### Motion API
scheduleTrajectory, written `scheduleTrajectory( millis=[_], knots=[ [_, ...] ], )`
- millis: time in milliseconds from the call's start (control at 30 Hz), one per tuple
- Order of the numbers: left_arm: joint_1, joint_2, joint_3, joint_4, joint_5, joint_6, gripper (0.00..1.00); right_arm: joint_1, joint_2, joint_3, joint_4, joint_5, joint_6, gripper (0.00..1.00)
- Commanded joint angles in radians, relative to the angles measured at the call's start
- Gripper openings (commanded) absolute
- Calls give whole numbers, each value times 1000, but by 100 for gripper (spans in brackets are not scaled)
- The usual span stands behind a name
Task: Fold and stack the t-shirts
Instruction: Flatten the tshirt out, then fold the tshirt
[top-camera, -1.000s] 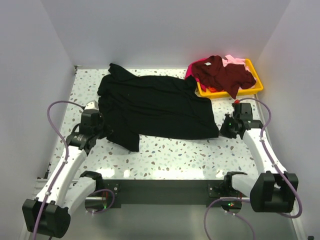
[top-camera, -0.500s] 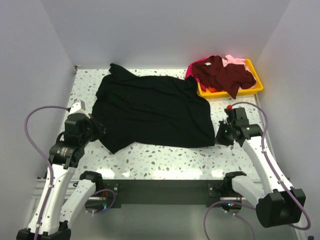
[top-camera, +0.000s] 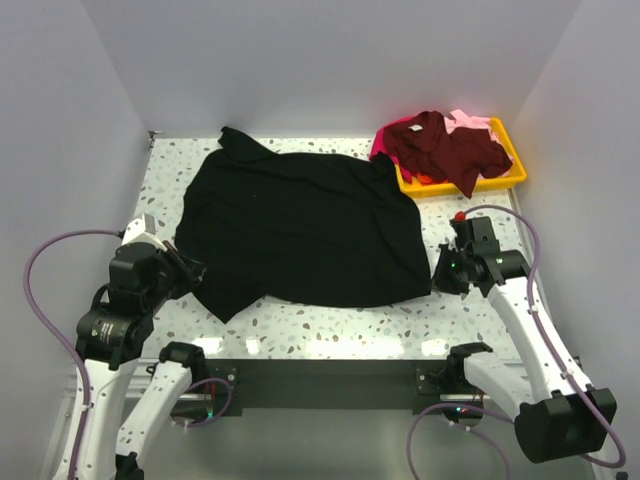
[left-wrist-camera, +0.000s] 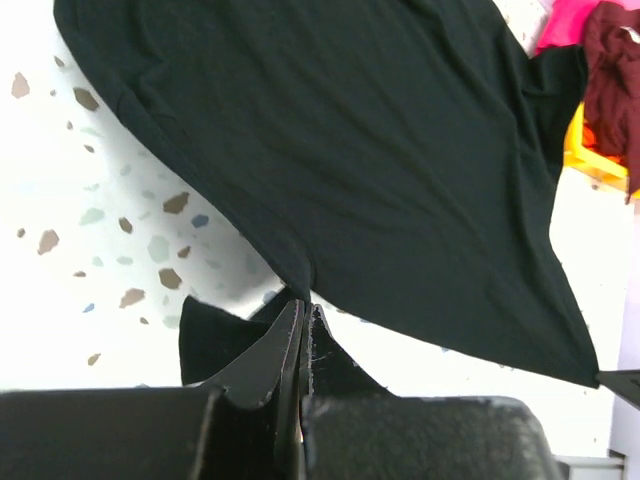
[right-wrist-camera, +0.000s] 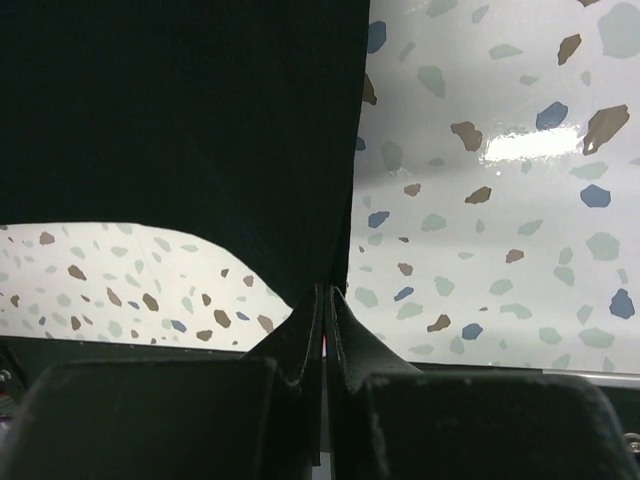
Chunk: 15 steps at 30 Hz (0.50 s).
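Observation:
A large black t-shirt (top-camera: 300, 225) lies spread across the speckled table, its collar end toward the far left. My left gripper (top-camera: 192, 270) is shut on the shirt's near left edge, and in the left wrist view (left-wrist-camera: 303, 306) the cloth (left-wrist-camera: 380, 140) stretches away from the pinched tips. At the near right, my right gripper (top-camera: 436, 272) is shut on the shirt's corner; the right wrist view (right-wrist-camera: 327, 291) shows the dark cloth (right-wrist-camera: 180, 110) hanging from the tips. A dark maroon t-shirt (top-camera: 445, 147) lies heaped over a magenta one (top-camera: 381, 141) and a pale pink one (top-camera: 466, 120).
The yellow tray (top-camera: 505, 177) at the far right corner holds the heaped shirts, which spill over its left rim. White walls close in the table on the left, back and right. Bare speckled table (top-camera: 330, 318) runs along the near edge.
My left gripper has swung left and toward the near edge, pulling the shirt's left side out flatter. The right gripper has shifted slightly left with its corner.

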Motion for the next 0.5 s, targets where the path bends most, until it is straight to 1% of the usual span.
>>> scheduleTrajectory(
  millis=[0,167,200,267,367,467],
  knots=[
    [-6,-17,51,-35,48,-37,0,5,-23,49,-49,5,3,0],
    [-6,9,-41,48,46,-34,0,5,18,35,3,-16,4,0],
    [-6,20,-82,101,48,-31,0,5,36,30,35,-27,3,0],
    [-6,63,-113,183,54,-24,0,5,73,29,69,-32,-5,0],
    [-6,129,-127,258,30,-2,0,5,167,50,124,-27,-17,0],
    [-6,204,-106,319,-6,22,0,4,268,101,190,-10,-31,0]
  ],
)
